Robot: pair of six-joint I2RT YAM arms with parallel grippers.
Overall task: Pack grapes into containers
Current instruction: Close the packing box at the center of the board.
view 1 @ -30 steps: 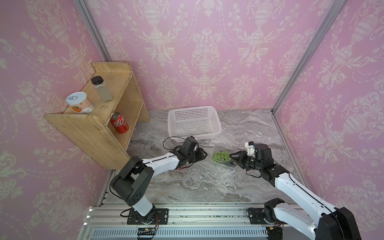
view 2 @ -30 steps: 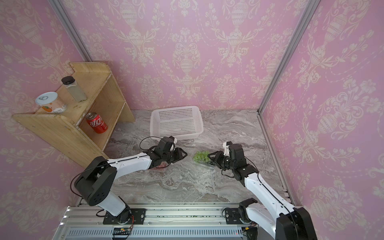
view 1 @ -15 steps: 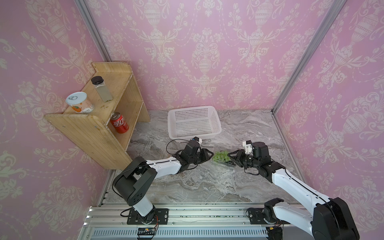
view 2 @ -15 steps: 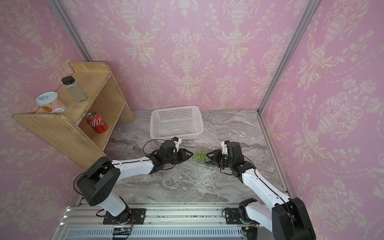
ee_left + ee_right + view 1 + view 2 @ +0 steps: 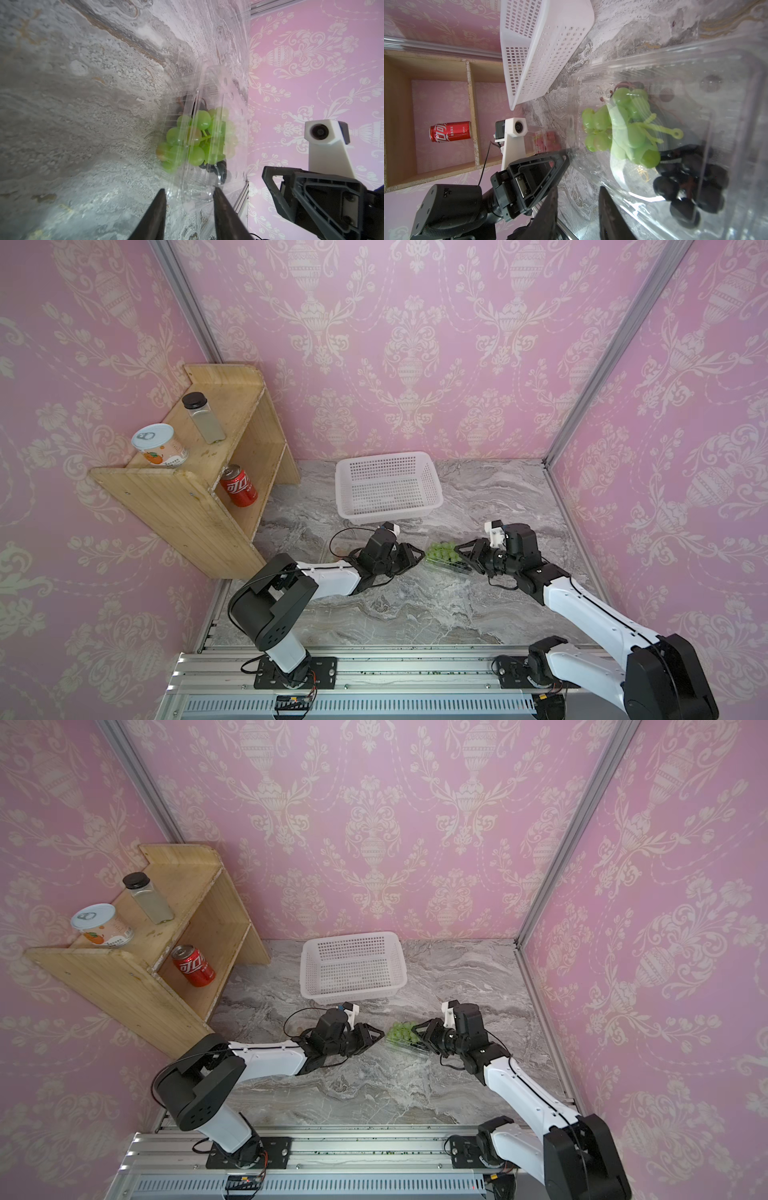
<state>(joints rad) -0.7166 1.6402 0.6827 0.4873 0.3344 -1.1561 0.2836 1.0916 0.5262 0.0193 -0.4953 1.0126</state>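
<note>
A clear container (image 5: 457,569) (image 5: 220,83) lies on the marble between my two grippers. Inside are green grapes (image 5: 442,551) (image 5: 623,124) and dark grapes (image 5: 689,195) (image 5: 218,168). My left gripper (image 5: 420,556) (image 5: 190,189) has its two fingertips one above the other around the container's near end, still partly open. My right gripper (image 5: 460,556) (image 5: 578,188) is open at the opposite end, one fingertip against the container's rim, only marble between its fingers. In the right wrist view a second clear container with red grapes (image 5: 546,141) sits behind the left arm.
A white perforated basket (image 5: 382,457) stands behind the grippers on the marble table. On the left stands a wooden shelf (image 5: 178,497) holding a red cola can (image 5: 239,491), a tin and a jar. Pink walls enclose the table.
My left arm has reached right to the container with the green grapes and its fingers have narrowed on the end. The right gripper has edged slightly left toward the same container.
</note>
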